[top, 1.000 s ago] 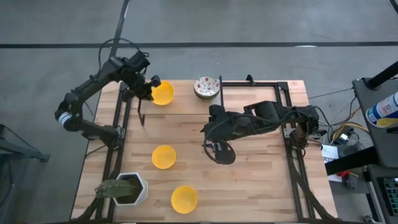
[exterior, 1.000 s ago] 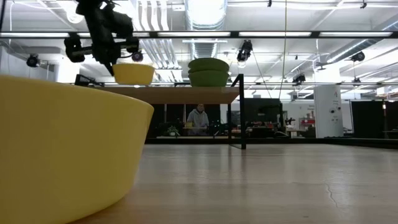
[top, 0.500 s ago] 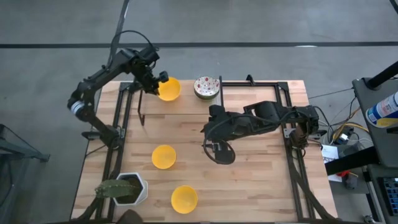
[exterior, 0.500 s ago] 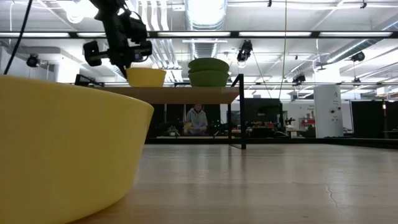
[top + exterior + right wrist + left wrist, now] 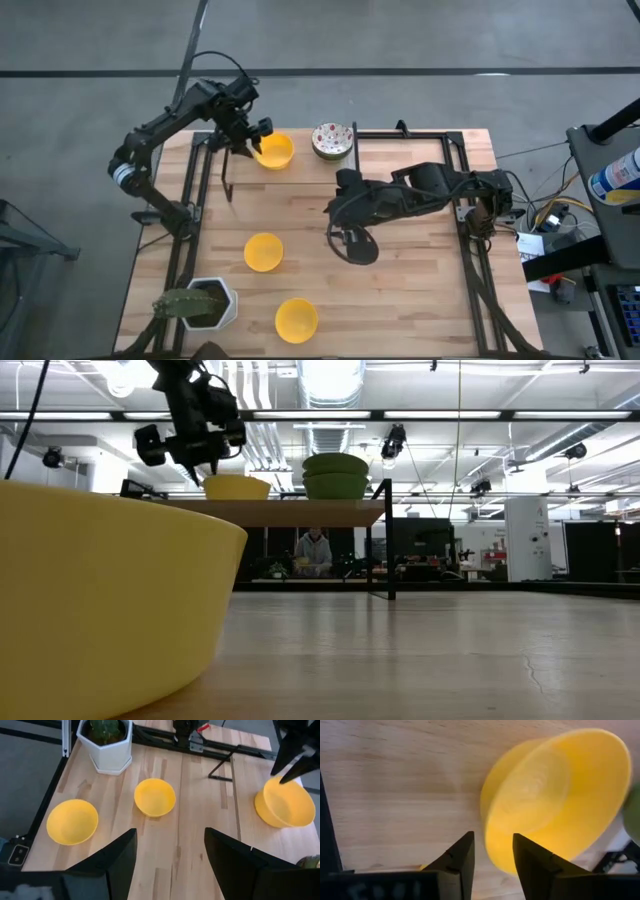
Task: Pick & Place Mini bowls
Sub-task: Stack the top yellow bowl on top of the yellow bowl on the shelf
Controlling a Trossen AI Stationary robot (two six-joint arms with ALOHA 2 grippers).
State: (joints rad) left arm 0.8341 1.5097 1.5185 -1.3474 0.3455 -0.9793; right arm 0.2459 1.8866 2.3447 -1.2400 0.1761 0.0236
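Left gripper (image 5: 250, 143) at the far-left yellow mini bowl (image 5: 273, 151); fingers spread, bowl resting on the raised shelf.

In the left wrist view the bowl is blurred; whether a finger (image 5: 457, 862) touches it cannot be told. The low view is half filled by a near yellow bowl (image 5: 100, 600). The left arm reaches to the far edge, beside the speckled mini bowl (image 5: 332, 139). The right gripper (image 5: 350, 240) rests open above mid-table, arm held high. Two more yellow bowls (image 5: 263, 251) (image 5: 296, 318) sit near the cactus pot (image 5: 205, 303).
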